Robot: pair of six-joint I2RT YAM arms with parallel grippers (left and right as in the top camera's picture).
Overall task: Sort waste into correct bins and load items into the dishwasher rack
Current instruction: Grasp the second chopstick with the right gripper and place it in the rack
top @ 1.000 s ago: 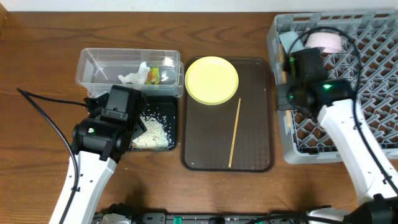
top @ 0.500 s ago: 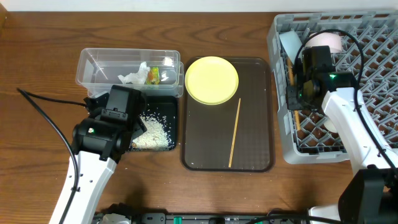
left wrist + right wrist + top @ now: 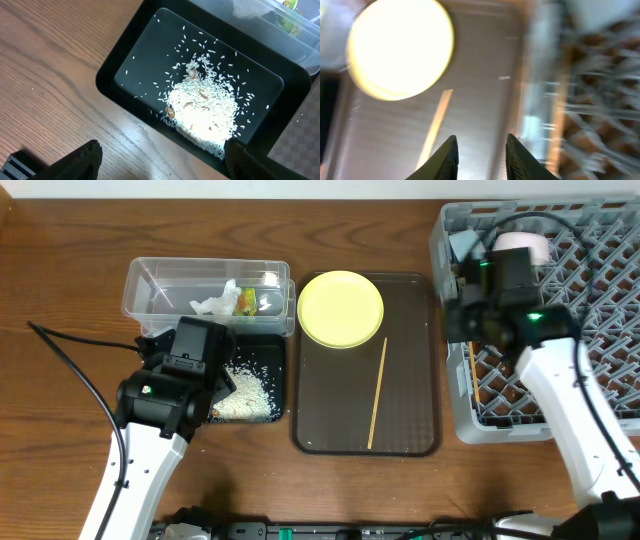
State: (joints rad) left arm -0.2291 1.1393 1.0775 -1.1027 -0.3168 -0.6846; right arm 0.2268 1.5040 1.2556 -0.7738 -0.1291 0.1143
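My left gripper (image 3: 160, 167) hangs open over the near edge of the black tray (image 3: 125, 55), which holds a heap of rice (image 3: 205, 115). The clear tub (image 3: 160, 285) holds the tissue (image 3: 213, 304) and the wrapper (image 3: 246, 301). My right gripper (image 3: 481, 155) is open with nothing in it, above the brown tray's right edge beside the dishwasher rack (image 3: 570, 330). The view from its wrist camera is blurred. One chopstick (image 3: 378, 392) lies on the brown tray below the yellow plate (image 3: 341, 308). Another chopstick (image 3: 473, 375) lies inside the rack's left side.
The brown serving tray (image 3: 330, 410) sits between the bins and the rack. A pale bowl (image 3: 522, 246) stands in the rack's far left corner. A black cable (image 3: 70, 360) runs across the table at the left.
The right gripper has opened and let go of a chopstick, which now lies in the rack. The gripper has swung left toward the brown tray. The left arm has not moved.
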